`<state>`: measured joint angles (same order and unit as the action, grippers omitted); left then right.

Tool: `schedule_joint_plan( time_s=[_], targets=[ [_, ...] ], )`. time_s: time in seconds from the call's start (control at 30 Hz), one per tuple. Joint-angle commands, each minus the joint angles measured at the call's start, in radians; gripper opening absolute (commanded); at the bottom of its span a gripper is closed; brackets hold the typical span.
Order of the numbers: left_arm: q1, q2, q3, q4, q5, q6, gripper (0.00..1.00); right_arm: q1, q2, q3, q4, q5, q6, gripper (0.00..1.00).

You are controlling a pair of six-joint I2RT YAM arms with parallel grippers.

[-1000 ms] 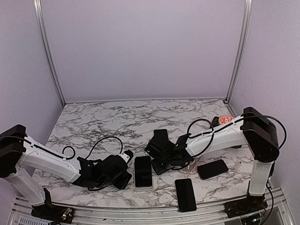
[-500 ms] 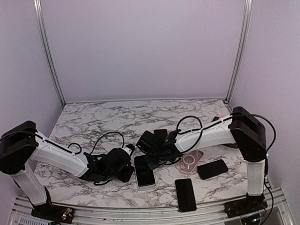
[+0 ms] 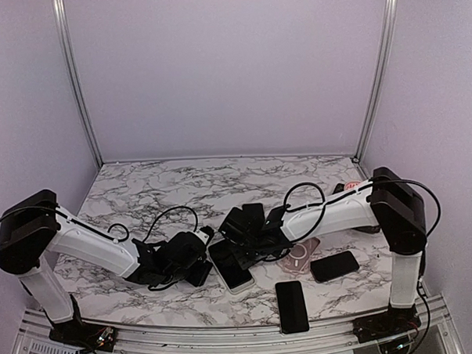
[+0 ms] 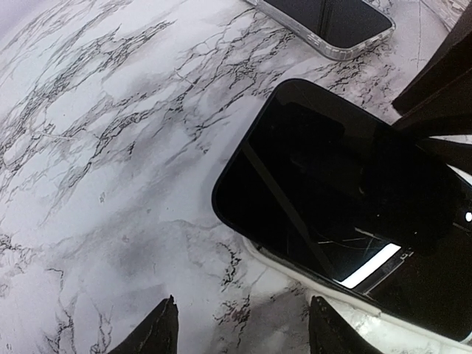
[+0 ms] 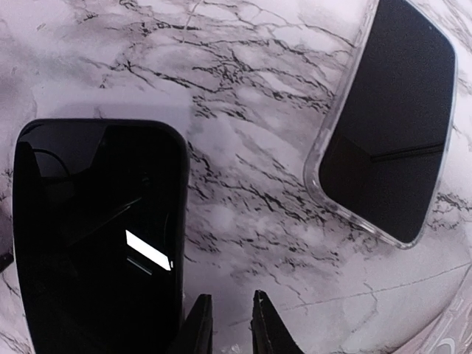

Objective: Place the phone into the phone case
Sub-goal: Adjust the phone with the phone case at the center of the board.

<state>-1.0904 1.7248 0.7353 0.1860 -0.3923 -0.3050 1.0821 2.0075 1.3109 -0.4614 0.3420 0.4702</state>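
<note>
Between the two arms on the marble table (image 3: 182,191) lies the phone (image 3: 231,265), screen up and tilted, its lower edge resting on a pale phone case (image 4: 310,284), seemingly only partly seated, so pressing it home remains. Just beside it the left gripper (image 3: 194,259) hovers with jaws apart and empty, while the right gripper (image 3: 240,235) has its fingers nearly together, holding nothing I can make out; lilac walls enclose the table

Phone (image 3: 230,265) lies tilted on the table (image 3: 182,195) at near centre, left hand (image 3: 199,266) just left, right hand (image 3: 241,253) just right. Second phone (image 3: 292,306) near front edge; third phone (image 3: 334,266) right; clear case (image 3: 299,253) between.
</note>
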Motion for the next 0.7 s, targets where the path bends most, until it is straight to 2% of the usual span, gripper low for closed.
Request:
schedule_joint_plan(
  time_s=[0.0, 0.13, 0.2, 0.3, 0.47, 0.67],
  targets=[
    [0.023, -0.082, -0.015, -0.055, 0.031, 0.016, 0.62, -0.002, -0.161, -0.075, 0.002, -0.026, -0.066, 0.24],
    [0.076, -0.131, 0.031, -0.124, 0.088, 0.040, 0.68, 0.010, -0.366, -0.264, 0.210, -0.198, -0.275, 0.33],
    [0.106, -0.130, 0.071, -0.162, 0.109, 0.048, 0.70, 0.011, -0.466, -0.371, 0.296, -0.263, -0.296, 0.35],
    [0.137, -0.115, 0.124, -0.180, 0.123, 0.070, 0.70, 0.014, -0.516, -0.406, 0.261, -0.304, -0.158, 0.27],
    [0.183, 0.007, 0.259, -0.238, 0.139, 0.119, 0.66, 0.121, -0.486, -0.437, 0.235, -0.288, 0.031, 0.17],
    [0.210, 0.138, 0.369, -0.283, 0.143, 0.179, 0.62, 0.207, -0.380, -0.424, 0.169, -0.235, 0.136, 0.09]
  ],
)
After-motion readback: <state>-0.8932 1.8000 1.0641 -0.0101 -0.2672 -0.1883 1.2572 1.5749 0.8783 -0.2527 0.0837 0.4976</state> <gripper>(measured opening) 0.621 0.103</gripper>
